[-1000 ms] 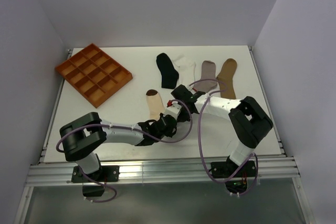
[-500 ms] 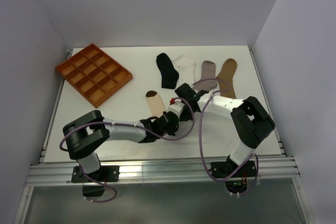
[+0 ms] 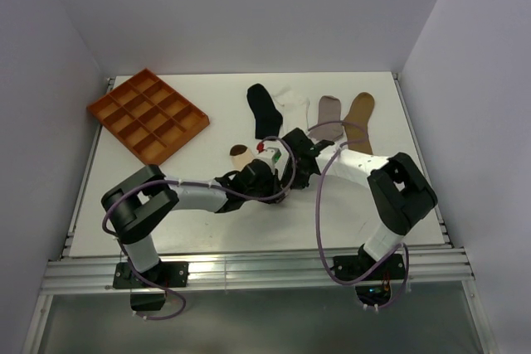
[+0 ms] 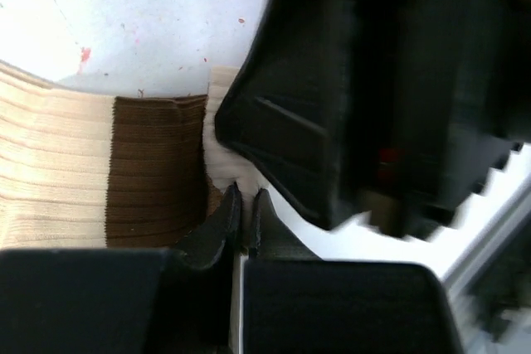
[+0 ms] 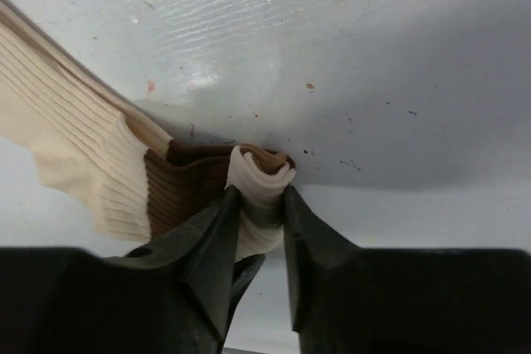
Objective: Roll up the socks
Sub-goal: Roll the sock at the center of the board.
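The cream sock with brown bands (image 3: 241, 155) lies mid-table, with only its brown toe end showing past the arms. My right gripper (image 3: 284, 163) is opening around the sock's rolled-up cuff end (image 5: 264, 173). The rest of the sock (image 5: 75, 147) trails off to the left, flat on the table. My left gripper (image 3: 264, 175) sits right against it, jaws closed to a sliver (image 4: 246, 198) on the cream edge beside the brown band (image 4: 158, 163). The black sock (image 3: 264, 109), white sock (image 3: 292, 105), grey sock (image 3: 329, 112) and tan sock (image 3: 359, 113) lie flat in a row behind.
An orange compartment tray (image 3: 148, 115) sits at the back left. The right gripper's black body (image 4: 332, 105) fills the left wrist view, close to the left fingers. White walls stand around the table (image 3: 166, 205).
Both grippers have moved together towards the back over the cream sock. Less of the sock shows flat; now only its toe end sticks out beyond them.
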Controlling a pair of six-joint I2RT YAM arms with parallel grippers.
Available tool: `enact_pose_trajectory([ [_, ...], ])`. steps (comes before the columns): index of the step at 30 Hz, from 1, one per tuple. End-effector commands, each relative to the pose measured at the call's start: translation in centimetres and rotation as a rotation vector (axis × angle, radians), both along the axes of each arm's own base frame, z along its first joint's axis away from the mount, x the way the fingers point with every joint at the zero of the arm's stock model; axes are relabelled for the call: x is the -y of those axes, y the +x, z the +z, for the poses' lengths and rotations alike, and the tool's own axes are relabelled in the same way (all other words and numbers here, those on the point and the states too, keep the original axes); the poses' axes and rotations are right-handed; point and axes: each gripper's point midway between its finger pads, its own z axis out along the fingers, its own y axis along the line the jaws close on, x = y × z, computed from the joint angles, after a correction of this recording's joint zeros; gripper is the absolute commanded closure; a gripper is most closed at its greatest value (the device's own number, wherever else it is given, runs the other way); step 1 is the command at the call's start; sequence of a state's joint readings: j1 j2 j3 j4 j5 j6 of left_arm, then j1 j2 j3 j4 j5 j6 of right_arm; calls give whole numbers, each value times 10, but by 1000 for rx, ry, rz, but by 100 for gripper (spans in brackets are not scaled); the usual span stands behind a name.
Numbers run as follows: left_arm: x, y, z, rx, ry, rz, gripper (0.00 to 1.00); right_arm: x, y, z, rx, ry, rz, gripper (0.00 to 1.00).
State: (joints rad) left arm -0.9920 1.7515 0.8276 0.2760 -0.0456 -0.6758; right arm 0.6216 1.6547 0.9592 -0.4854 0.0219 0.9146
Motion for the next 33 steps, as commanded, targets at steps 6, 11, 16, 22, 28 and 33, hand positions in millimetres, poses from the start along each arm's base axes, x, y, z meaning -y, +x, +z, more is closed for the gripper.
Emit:
enact_pose_trajectory([
  [6, -25, -5, -25, -287, -183, 134, 100, 4, 18, 48, 192, 67, -73, 56],
  [11, -43, -1, -33, -369, -256, 223, 100, 7, 15, 50, 224, 106, -116, 59],
  [16, -53, -4, -40, -442, -304, 278, 100, 2, 8, 37, 186, 107, -113, 60],
  [22, -67, -7, -49, -497, -336, 338, 100, -9, 6, 31, 165, 125, -119, 58],
  [28, -68, -7, -51, -508, -340, 342, 100, -23, 7, 26, 151, 142, -108, 57],
  [33, -67, -8, -52, -511, -336, 336, 100, -36, 8, 34, 173, 139, -85, 58],
])
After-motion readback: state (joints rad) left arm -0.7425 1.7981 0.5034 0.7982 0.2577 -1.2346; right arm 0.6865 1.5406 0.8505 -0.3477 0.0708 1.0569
